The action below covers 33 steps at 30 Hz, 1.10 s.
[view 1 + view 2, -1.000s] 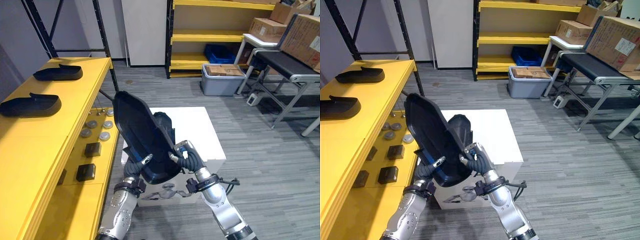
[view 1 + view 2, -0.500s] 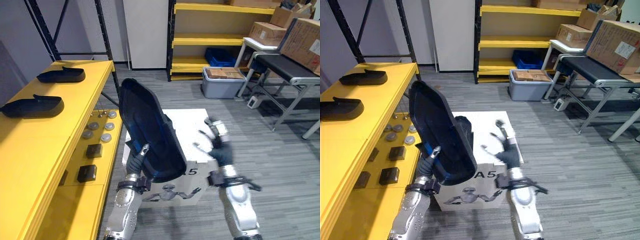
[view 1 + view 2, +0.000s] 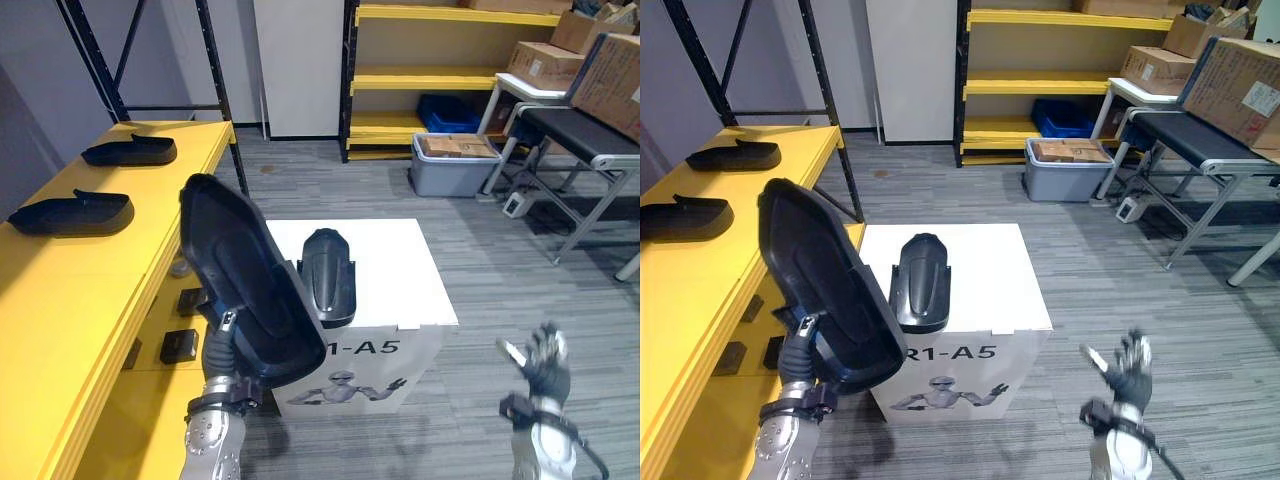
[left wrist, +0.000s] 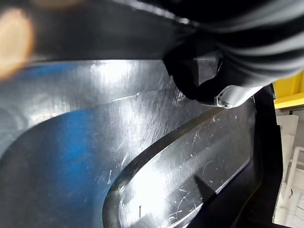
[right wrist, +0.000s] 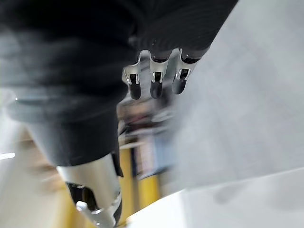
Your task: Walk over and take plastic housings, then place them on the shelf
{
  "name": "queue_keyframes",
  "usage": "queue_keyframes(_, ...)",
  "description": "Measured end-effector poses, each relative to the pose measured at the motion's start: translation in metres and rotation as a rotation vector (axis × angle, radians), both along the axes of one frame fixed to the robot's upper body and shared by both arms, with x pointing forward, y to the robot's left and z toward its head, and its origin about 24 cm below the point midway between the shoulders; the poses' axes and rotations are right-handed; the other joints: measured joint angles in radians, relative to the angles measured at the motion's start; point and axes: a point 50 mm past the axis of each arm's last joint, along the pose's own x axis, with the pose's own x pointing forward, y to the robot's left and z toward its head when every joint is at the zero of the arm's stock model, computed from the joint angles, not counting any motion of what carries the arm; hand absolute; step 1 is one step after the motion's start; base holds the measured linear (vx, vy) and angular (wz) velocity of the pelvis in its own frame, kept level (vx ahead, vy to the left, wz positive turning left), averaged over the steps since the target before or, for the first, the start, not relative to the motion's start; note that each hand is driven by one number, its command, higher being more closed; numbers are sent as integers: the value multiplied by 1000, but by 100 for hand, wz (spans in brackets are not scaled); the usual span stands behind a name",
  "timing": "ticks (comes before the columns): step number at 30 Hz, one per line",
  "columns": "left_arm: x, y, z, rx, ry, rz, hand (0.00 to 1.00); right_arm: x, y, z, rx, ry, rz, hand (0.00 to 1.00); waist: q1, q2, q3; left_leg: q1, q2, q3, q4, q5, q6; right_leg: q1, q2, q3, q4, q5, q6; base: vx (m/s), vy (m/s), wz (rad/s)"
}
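A black plastic housing (image 3: 250, 290) is gripped upright at its edge by the curled left hand (image 3: 226, 330), the right hand (image 3: 545, 358) is spread empty, and carrying is judged underway: a leftward swing onto the yellow shelf (image 3: 70, 300), short of the shelved housing (image 3: 72, 212), is called for.

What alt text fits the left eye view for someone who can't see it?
The robot's left hand grips a black plastic housing beside a yellow shelf bearing two housings. A white box carries another housing; the right hand hangs open at lower right.
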Motion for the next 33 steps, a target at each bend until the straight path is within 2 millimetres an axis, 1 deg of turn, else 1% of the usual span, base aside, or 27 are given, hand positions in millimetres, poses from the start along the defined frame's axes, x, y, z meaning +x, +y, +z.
queue_keyframes(2, -4, 2, -3, 1, 12, -5, 100, -30, 12, -37, 110, 188, -3, 0, -1, 0, 0, -4, 1, -3, 0, -3, -4, 2, 1, -1, 1, 0, 0, 0, 0, 0)
queue_keyframes(3, -5, 1, -3, 1, 12, -6, 100, -33, 14, -40, 120, 203, -1, 0, -1, 0, 0, -4, 1, -4, 0, -3, -4, 3, 1, -1, 1, 0, 0, 9, -2, 5)
queue_keyframes(5, -9, 1, -3, -2, 14, -13, 100, -53, 30, -58, 191, 302, 35, 0, -1, -2, 2, -6, 2, -12, 0, -3, -4, 7, 0, -10, 2, 0, 0, -1, -4, 10)
queue_keyframes(7, -13, 2, -2, 0, 14, -8, 100, -63, 41, -67, 236, 355, 68, 0, 0, -5, 8, -3, -1, -26, 0, -3, -4, 19, -2, -23, 2, -3, 3, -16, -4, 20)
queue_keyframes(10, -17, 3, -1, -7, 15, 9, 100, -68, 57, -73, 267, 402, 133, 0, 8, -12, 22, -5, -10, -65, 0, -4, 0, 35, -10, -67, 18, -32, 15, -34, -12, 49)
queue_keyframes(11, -20, 2, 0, -12, 11, 14, 100, -65, 66, -75, 272, 414, 182, 0, 15, -15, 29, -17, -21, -111, 0, 5, 1, 36, -17, -116, 44, -49, 21, -23, -16, 82)
queue_keyframes(12, -20, 2, 1, -15, 5, 15, 100, -63, 70, -75, 272, 417, 203, 0, 21, -16, 35, -23, -25, -129, 1, 7, 2, 37, -22, -139, 56, -59, 21, -34, -22, 131)
queue_keyframes(14, -15, 0, 9, -21, -34, 17, 100, -48, 84, -75, 265, 406, 284, 0, 40, -20, 64, -91, -54, -224, 36, 13, 3, 35, -46, -284, 111, -89, 13, -40, -29, 175)
queue_keyframes(15, -15, 0, 12, -22, -47, 19, 100, -42, 85, -74, 259, 395, 297, 0, 40, -19, 70, -115, -57, -230, 48, 12, 5, 35, -56, -327, 121, -95, 15, -45, -34, 217)
queue_keyframes(16, -11, -2, 17, -26, -71, 18, 100, -29, 87, -70, 242, 362, 316, 0, 45, -16, 82, -164, -60, -208, 64, -8, 32, 40, -69, -428, 126, -98, 15, -21, -18, 180)
queue_keyframes(17, -8, -3, 19, -27, -84, 19, 100, -23, 88, -68, 237, 347, 322, 0, 51, -22, 94, -177, -60, -173, 74, -21, 46, 45, -82, -469, 125, -98, 15, 18, 14, 222)
queue_keyframes(18, -2, -5, 24, -35, -110, 26, 100, -7, 83, -63, 204, 316, 334, 0, 60, -24, 123, -235, -36, -39, 161, -53, 80, 57, -107, -543, 134, -98, 15, 54, 62, 196)
queue_keyframes(19, -1, -4, 26, -35, -116, 39, 100, 7, 78, -56, 163, 287, 349, 0, 60, -7, 135, -271, 8, 118, 261, -87, 95, 73, -124, -607, 159, -105, 24, 134, 101, 215)
queue_keyframes(20, -1, -4, 25, -31, -115, 46, 100, 12, 74, -51, 138, 265, 354, 0, 59, 8, 134, -263, 51, 249, 299, -86, 111, 100, -134, -664, 201, -128, 53, 158, 94, 170)
queue_keyframes(21, 0, -4, 25, -23, -114, 46, 100, 13, 73, -50, 133, 264, 355, 0, 57, 4, 137, -258, 50, 277, 305, -83, 116, 118, -152, -691, 223, -140, 62, 229, 121, 159)
queue_keyframes(22, 0, -5, 24, -24, -112, 42, 100, 13, 71, -50, 125, 268, 357, 0, 56, -4, 142, -250, 15, 268, 306, -92, 126, 138, -186, -727, 246, -145, 68, 222, 155, 118)
queue_keyframes(23, 0, -5, 24, -24, -113, 44, 100, 14, 71, -49, 120, 267, 362, 0, 60, -6, 142, -255, -5, 249, 309, -99, 130, 146, -195, -743, 246, -147, 66, 244, 210, 119)
queue_keyframes(24, 0, -5, 25, -23, -118, 45, 100, 19, 72, -48, 112, 259, 372, 0, 66, -10, 145, -269, -44, 223, 320, -114, 136, 166, -215, -768, 232, -162, 53, 191, 184, 83)
queue_keyframes(25, 0, -5, 25, -23, -117, 45, 100, 23, 73, -47, 112, 250, 377, 0, 68, -14, 146, -279, -71, 219, 337, -131, 146, 177, -233, -779, 227, -173, 52, 178, 184, 78)
queue_keyframes(26, 0, -5, 21, -25, -101, 41, 100, 29, 74, -45, 106, 246, 388, 0, 75, -12, 149, -285, -91, 216, 371, -162, 152, 190, -263, -782, 264, -169, 54, 153, 158, 44)
queue_keyframes(27, 0, -6, 18, -26, -90, 37, 100, 30, 75, -45, 102, 249, 397, 0, 79, -16, 154, -280, -98, 213, 388, -176, 161, 189, -285, -775, 312, -164, 46, 191, 232, 47)
queue_keyframes(28, 1, -9, 16, -26, -75, 22, 100, 32, 79, -44, 109, 245, 401, 0, 75, -16, 160, -255, -114, 186, 413, -199, 170, 162, -334, -704, 466, -138, -14, 194, 253, 72)
queue_keyframes(29, 3, -15, 17, -31, -80, -6, 100, 28, 82, -44, 120, 240, 399, 0, 58, -10, 172, -218, -124, 140, 422, -219, 172, 101, -345, -548, 636, -107, -106, 182, 238, 90)
queue_keyframes(30, 4, -17, 18, -29, -86, -21, 100, 28, 85, -44, 123, 234, 401, 0, 52, -10, 174, -209, -126, 116, 421, -225, 174, 59, -324, -451, 700, -122, -91, 190, 167, 99)
queue_keyframes(31, 8, -21, 21, -23, -99, -45, 100, 30, 90, -42, 121, 221, 423, 0, 50, -11, 174, -191, -130, 82, 400, -228, 176, -28, -264, -294, 787, -163, -44, 233, 101, 84)
queue_keyframes(32, 12, -24, 25, -3, -116, -63, 100, 33, 94, -39, 121, 204, 435, 0, 50, -19, 175, -155, -129, 77, 349, -228, 174, -110, -194, -170, 791, -212, -6, 230, 72, 71)
queue_keyframes(33, 13, -26, 26, 1, -120, -68, 100, 35, 94, -37, 119, 194, 435, 0, 49, -22, 174, -144, -129, 77, 335, -228, 174, -127, -173, -137, 771, -228, 8, 190, 37, 47)
